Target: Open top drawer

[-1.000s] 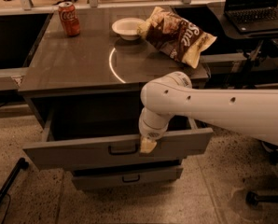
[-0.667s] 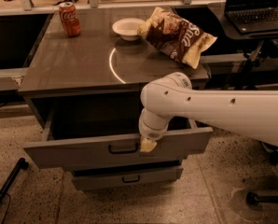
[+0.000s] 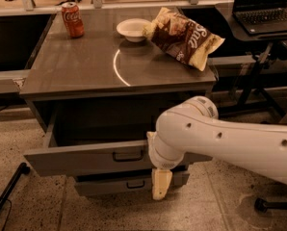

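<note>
One blunt cream tool [image 3: 161, 184] hangs below the flat grey top drawer [image 3: 76, 160].

The top drawer [image 3: 76, 159] stands out from under the counter [image 3: 76, 71], and the dark gap behind its front is open from above. The white arm [image 3: 230, 143] crosses the front's right end. The gripper [image 3: 161, 186] hangs below it, before the lower drawer [image 3: 110, 186]. The handle [image 3: 127, 155] and the front's left half are uncovered. A can [image 3: 72, 19], a bowl [image 3: 133, 29] and a chip bag [image 3: 184, 36] crowd the counter's back edge; its near edge is bare. A black leg [image 3: 6, 198] crosses the floor at lower left.
</note>
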You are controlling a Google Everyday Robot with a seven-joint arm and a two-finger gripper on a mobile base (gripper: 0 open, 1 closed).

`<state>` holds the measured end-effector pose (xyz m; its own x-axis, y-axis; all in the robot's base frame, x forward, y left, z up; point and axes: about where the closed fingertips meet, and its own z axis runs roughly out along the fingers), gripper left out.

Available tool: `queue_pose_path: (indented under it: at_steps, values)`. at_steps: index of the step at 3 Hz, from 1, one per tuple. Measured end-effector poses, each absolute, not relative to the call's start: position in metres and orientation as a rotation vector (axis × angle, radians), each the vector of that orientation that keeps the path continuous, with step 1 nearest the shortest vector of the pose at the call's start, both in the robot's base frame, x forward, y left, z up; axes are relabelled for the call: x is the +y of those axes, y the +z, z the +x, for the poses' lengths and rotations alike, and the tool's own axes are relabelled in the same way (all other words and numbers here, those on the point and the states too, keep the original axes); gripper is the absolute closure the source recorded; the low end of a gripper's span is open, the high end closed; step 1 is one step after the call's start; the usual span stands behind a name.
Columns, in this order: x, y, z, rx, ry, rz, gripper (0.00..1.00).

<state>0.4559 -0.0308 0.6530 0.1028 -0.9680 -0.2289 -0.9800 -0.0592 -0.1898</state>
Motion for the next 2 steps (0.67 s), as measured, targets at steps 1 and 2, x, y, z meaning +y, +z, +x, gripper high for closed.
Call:
queue_pose_path:
  at_steps: [1, 2]
  values:
    - [-0.032, 0.657, 0.427, 1.887, 0.054, -2.107, 0.00]
    - [-0.031, 0.667, 0.410, 1.838, 0.054, -2.125, 0.00]
